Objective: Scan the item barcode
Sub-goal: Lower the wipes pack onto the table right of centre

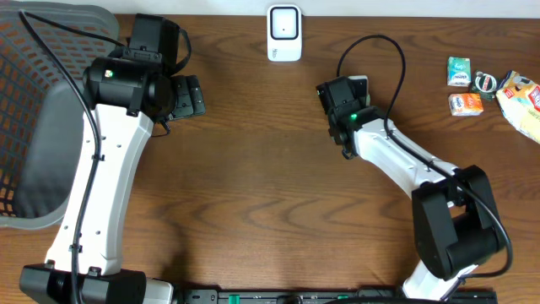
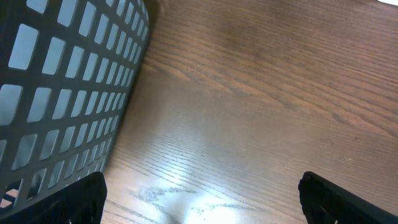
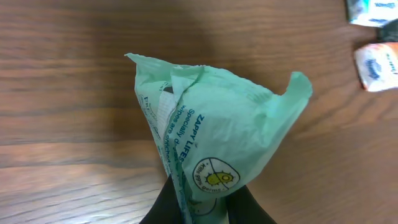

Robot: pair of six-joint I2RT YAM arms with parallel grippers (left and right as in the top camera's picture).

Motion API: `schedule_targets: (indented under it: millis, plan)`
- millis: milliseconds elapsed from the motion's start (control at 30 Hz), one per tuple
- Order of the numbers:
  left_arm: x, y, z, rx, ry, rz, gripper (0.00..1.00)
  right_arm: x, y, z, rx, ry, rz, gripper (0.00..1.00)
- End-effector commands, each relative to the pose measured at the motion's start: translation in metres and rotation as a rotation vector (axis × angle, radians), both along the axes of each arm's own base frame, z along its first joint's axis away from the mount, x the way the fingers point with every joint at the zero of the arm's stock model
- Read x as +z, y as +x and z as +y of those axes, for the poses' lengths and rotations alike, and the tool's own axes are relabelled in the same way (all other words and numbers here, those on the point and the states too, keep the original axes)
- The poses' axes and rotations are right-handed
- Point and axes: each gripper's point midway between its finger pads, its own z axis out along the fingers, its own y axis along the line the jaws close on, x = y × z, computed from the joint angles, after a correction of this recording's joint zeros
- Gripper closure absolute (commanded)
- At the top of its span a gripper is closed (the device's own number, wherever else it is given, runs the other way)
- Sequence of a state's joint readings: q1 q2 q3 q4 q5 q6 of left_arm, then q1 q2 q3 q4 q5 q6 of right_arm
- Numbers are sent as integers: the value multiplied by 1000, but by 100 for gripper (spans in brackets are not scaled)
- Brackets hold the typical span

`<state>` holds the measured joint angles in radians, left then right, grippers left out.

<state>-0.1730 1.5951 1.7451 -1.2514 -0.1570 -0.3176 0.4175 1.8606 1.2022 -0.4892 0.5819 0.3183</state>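
My right gripper (image 3: pixel 202 210) is shut on the item, a crumpled pale green wipes packet (image 3: pixel 214 127) with blue print and a round germ logo, pinched at its lower end and held up over the wood. No barcode shows on the side facing me. From overhead, the right gripper (image 1: pixel 341 95) sits mid-table with a sliver of the packet (image 1: pixel 359 82) showing. The white scanner (image 1: pixel 284 33) stands at the back edge, up and to the left of it. My left gripper (image 1: pixel 187 96) is open and holds nothing, near the basket; its black fingertips (image 2: pixel 74 198) hang wide apart over bare wood.
A dark mesh basket (image 1: pixel 38 110) fills the left side and lies close to the left gripper (image 2: pixel 202 202), its wall (image 2: pixel 68 81) right beside it. Several small packets (image 1: pixel 466 104) and a yellow bag (image 1: pixel 525 103) lie at the far right; two packets (image 3: pixel 378 65) show beyond the held one.
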Motion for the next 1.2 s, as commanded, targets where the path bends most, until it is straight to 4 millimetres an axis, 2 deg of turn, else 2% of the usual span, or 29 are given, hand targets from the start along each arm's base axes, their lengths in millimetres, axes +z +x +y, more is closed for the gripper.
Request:
schedule_targets:
  millis: [0,133,200,300,367,533,633,767,967,1067,1167]
  plan:
    - [0,-1,3,14,8,0,2,-8,0,-15,-27,-92,8,89]
    - [0,-1,3,14,8,0,2,-11,-1,-14,-18,-95,19,87]
    - [0,-1,3,14,8,0,2,-13,-2,-8,3,-81,30,83]
    - [0,-1,3,14,8,0,2,-20,-6,7,67,-35,72,68]
    - [0,-1,3,14,8,0,2,-23,-8,14,89,-10,89,62]
    - [0,-1,3,14,8,0,2,-24,-11,22,108,-4,95,60]
    - [0,-1,3,14,8,0,2,-24,-12,25,119,-2,98,64]
    - [0,-1,3,14,8,0,2,-24,-13,26,121,-3,99,64]
    - [0,-1,3,14,8,0,2,-22,-7,28,119,7,75,44]
    - [0,-1,3,14,8,0,2,-20,-2,23,103,8,55,43]
    - [0,-1,3,14,8,0,2,-20,3,9,68,14,48,44]
